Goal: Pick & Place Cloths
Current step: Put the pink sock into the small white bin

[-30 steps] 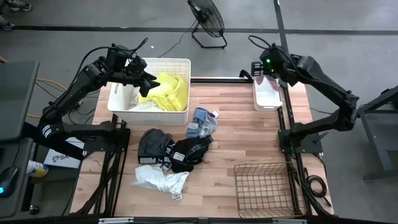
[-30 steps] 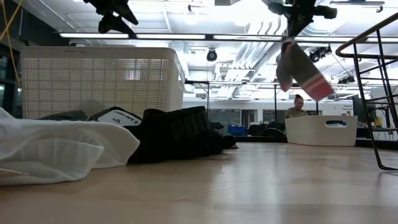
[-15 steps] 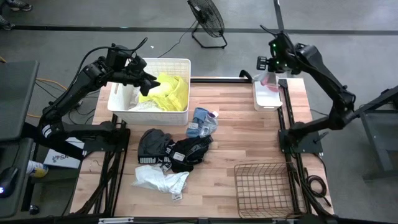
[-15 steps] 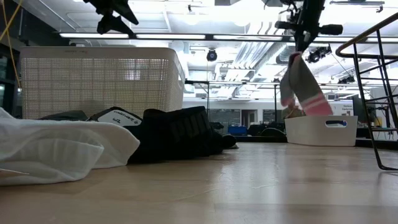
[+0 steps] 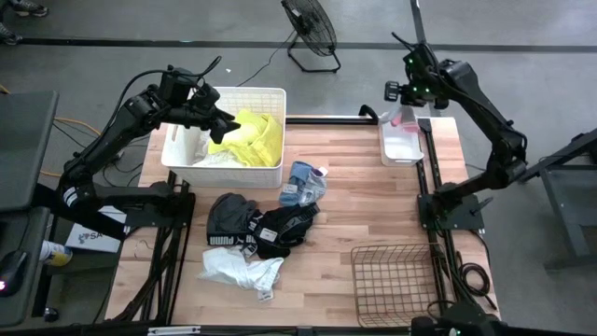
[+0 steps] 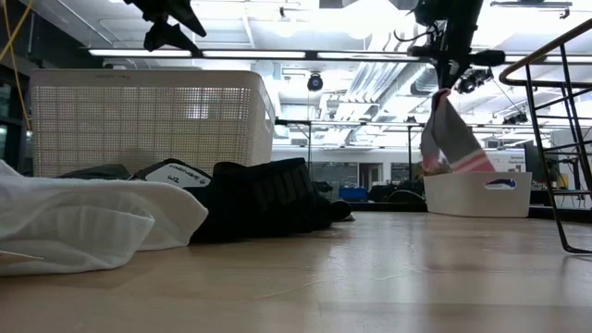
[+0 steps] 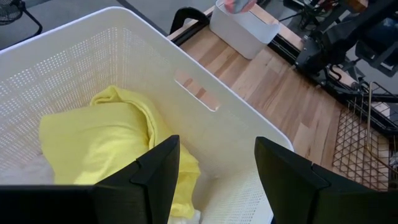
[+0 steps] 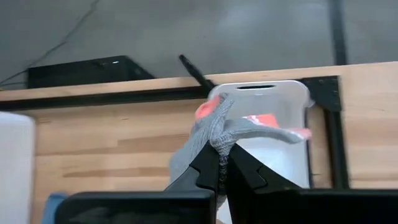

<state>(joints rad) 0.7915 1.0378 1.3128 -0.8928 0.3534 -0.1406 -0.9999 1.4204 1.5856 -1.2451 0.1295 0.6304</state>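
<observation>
Two tools are visible in the high view. The right tool [image 5: 408,101] has come down over the last second above the small white tub [image 5: 402,149], at 1 o'clock on the tabletop [image 5: 373,210]. It carries a grey sock with a pink band [image 5: 404,119], so this delivery is judged nearly complete, with only the release outstanding. The left tool [image 5: 222,127] has not moved; it hovers over the white perforated basket [image 5: 177,161] at 11 o'clock, above the neon yellow cloth [image 5: 258,135]. Grey-blue socks [image 5: 303,183], black cloths [image 5: 256,227] and a white cloth [image 5: 241,270] lie on the boards, with the brown wire basket [image 5: 396,280] at 5 o'clock.

In the low view, the sock [image 6: 448,134] has swung inward and dropped; its pink end now dips behind the tub rim [image 6: 476,192]. This height relation cannot be read from above.

The left wrist view alone shows the left tool's fingers [image 7: 155,171] spread apart with nothing between them, directly above the yellow cloth [image 7: 102,143] inside the basket [image 7: 236,134].

The right wrist view alone shows the grip: the right tool's fingers [image 8: 208,171] are pressed together on a bunched fold of the sock [image 8: 214,134], above the tub [image 8: 283,99].
</observation>
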